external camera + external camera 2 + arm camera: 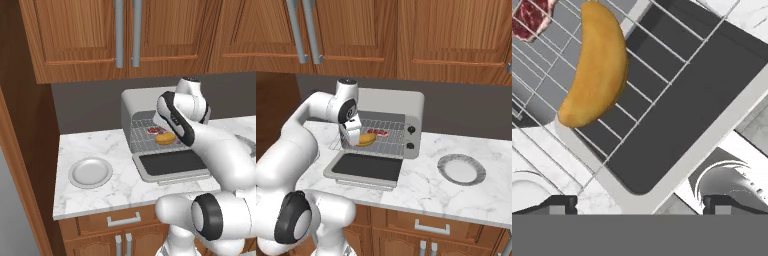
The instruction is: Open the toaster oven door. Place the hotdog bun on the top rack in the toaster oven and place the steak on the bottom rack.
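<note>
Fingers spread wide and empty, the gripper is hovering over the soft, light bun, likely best pinched gently across its middle.

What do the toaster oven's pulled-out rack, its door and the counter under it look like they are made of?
The rack: thin silver rods in a grid, so apparently bare metal wire. The toaster oven door: a dark, smooth panel in a light grey frame, probably glass set in matte metal. The counter: white with grey veining and a slight sheen, likely polished marble or a lookalike.
</note>
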Controlling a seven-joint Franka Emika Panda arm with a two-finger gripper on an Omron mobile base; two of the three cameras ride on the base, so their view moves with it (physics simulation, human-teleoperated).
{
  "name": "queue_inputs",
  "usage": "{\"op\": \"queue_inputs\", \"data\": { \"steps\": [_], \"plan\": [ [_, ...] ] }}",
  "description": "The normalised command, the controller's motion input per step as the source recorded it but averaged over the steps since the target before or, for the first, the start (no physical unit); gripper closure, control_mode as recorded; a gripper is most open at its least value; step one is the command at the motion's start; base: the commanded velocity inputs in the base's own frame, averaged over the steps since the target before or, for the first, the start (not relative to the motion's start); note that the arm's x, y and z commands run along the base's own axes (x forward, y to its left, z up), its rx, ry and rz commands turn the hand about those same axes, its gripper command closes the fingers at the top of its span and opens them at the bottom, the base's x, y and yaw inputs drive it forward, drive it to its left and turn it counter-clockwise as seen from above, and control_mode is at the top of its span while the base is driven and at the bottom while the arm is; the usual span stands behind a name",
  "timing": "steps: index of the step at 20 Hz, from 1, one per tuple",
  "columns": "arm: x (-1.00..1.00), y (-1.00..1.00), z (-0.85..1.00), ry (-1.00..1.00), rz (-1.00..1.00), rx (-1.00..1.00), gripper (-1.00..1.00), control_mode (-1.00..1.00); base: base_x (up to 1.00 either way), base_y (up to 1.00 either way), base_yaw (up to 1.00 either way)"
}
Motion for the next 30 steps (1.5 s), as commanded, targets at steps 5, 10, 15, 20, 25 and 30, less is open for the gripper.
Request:
{"op": "queue_inputs", "data": {
  "steps": [5,10,15,20,25,30],
  "plan": [
    [-0.45,0.00,-0.01,-0.03,0.42,-0.07,-1.00,-1.00,0.00,0.00,0.00],
    [-0.33,0.01,-0.11,0.00,0.39,-0.17,-1.00,-1.00,0.00,0.00,0.00],
    [-0.04,0.00,-0.22,0.00,0.25,-0.15,-1.00,-1.00,0.00,0.00,0.00],
    [0.02,-0.03,-0.34,0.03,0.20,-0.07,-1.00,-1.00,0.00,0.00,0.00],
    [0.02,-0.04,-0.33,0.01,0.14,0.00,-1.00,-1.00,0.00,0.00,0.00],
    [0.19,0.00,-0.32,0.00,0.11,0.00,-1.00,-1.00,0.00,0.00,0.00]
  ]
}}
